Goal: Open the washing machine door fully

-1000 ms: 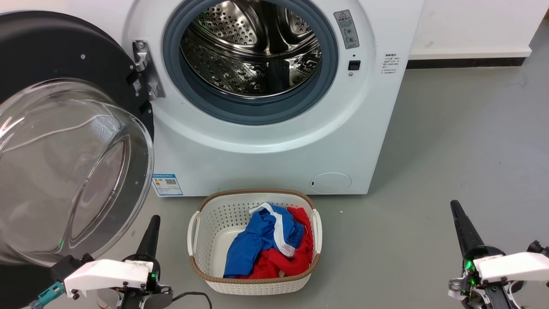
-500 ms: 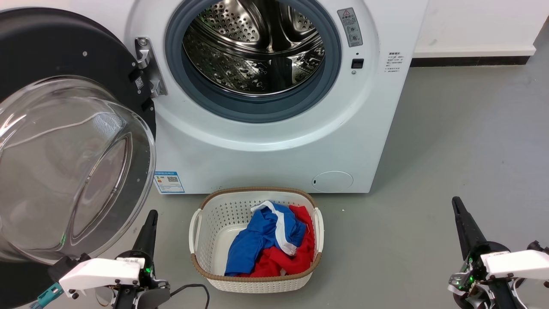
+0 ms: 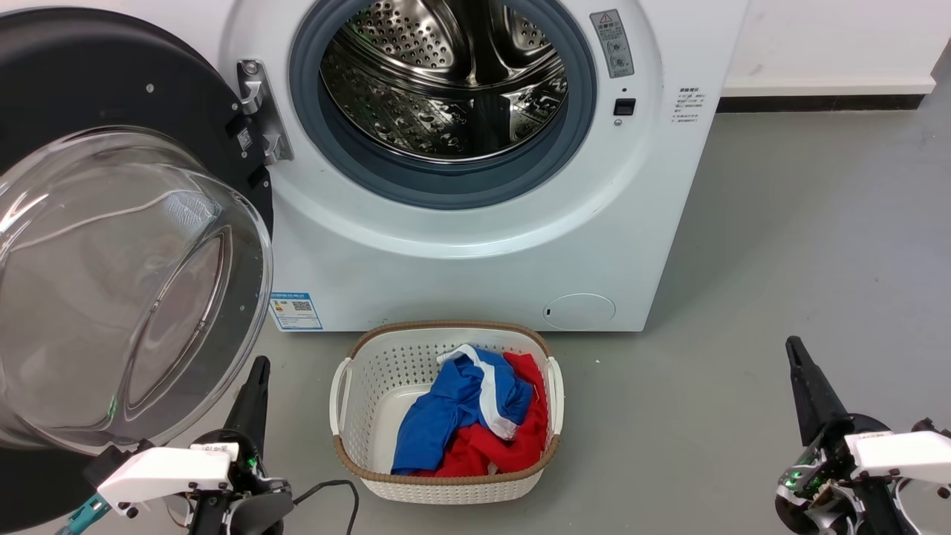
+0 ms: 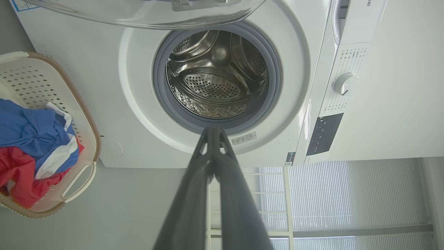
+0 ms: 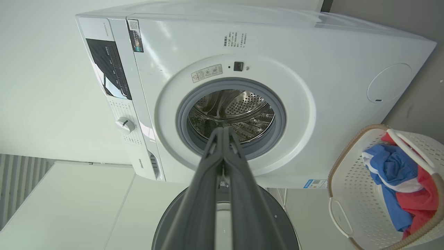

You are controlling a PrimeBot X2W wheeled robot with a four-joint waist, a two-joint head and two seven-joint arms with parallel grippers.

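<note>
Laundry corner, indoors; home or test room, I cannot tell which. Before me a white front-loading washing machine [image 3: 475,253] stands directly on a bare grey floor [image 3: 802,245]. Just in front of it sits a white perforated laundry basket [image 3: 394,368] holding blue and red clothes [image 3: 438,423]. Plain white wall [image 3: 832,37] behind, dark skirting strip [image 3: 817,104] at its foot. My left wrist camera catches pale slatted window blinds [image 4: 347,194].

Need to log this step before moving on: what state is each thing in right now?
washing machine door: open, swung wide out to the left.
drum: empty.
laundry basket: holds blue and red clothes.
round flap: closed.
left hand: shut, holding nothing.
right hand: shut, holding nothing.
</note>
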